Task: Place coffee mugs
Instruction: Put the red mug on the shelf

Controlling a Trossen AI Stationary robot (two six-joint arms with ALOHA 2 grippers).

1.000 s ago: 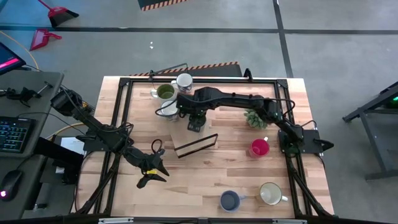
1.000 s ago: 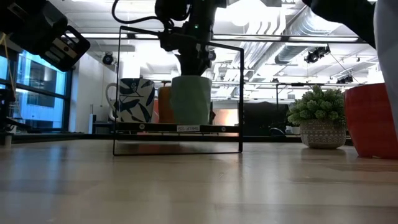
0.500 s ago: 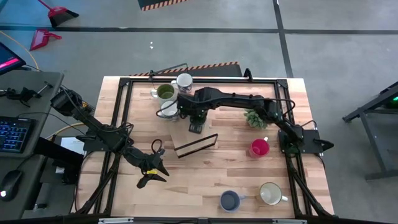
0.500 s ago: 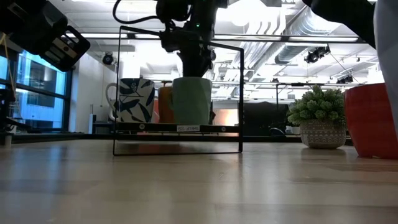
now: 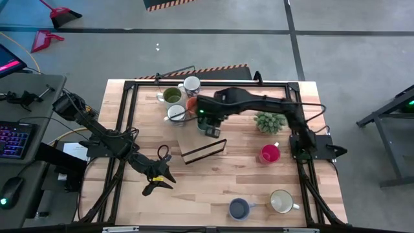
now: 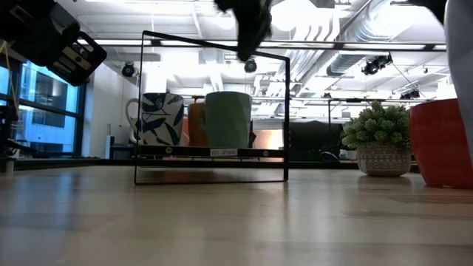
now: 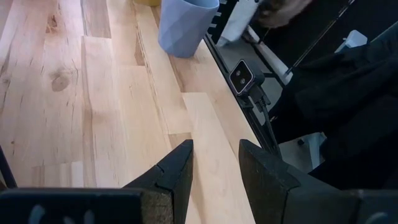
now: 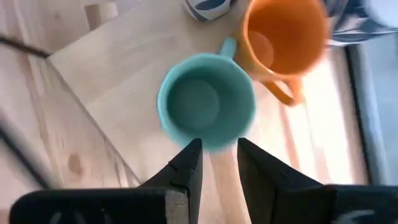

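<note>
Table (image 5: pixel 304 97) and left arm same as a second ago; the right arm differs. It then reached low with its fingers down at the teal mug (image 8: pixel 205 106). Now the right gripper (image 8: pixel 217 165) is lifted clear and shifted slightly right, and the mug stands where it was. With the arm moved off, the orange mug (image 5: pixel 191 103) shows from above. The right gripper is released, fingers slightly apart with nothing between them. The teal mug sits upright on the raised shelf directly under it, not touching, handle toward the orange mug. In the low view the gripper hangs well above the teal mug's rim. The teal mug is in the far-left cluster, just beside the orange mug, behind the wire frame (image 5: pixel 204 151) as the low camera sees it. Also in that cluster are the leaf-patterned white mug (image 5: pixel 191 84), the olive green mug (image 5: pixel 171 96) and a second white mug (image 5: pixel 176 114) with a dark blue pattern. The potted plant (image 5: pixel 268 122) is to the right of the cluster, and the red mug (image 5: pixel 270 154) is nearer than the plant. The blue mug (image 5: pixel 239 208) and the cream mug (image 5: pixel 281 201) are at the near edge, right of centre. The left gripper (image 7: pixel 214 174) waits at the near left, released and empty, low over bare wood, well apart from the cluster. The small label (image 6: pixel 225 153) on the frame's bottom bar has writing too small to read.
</note>
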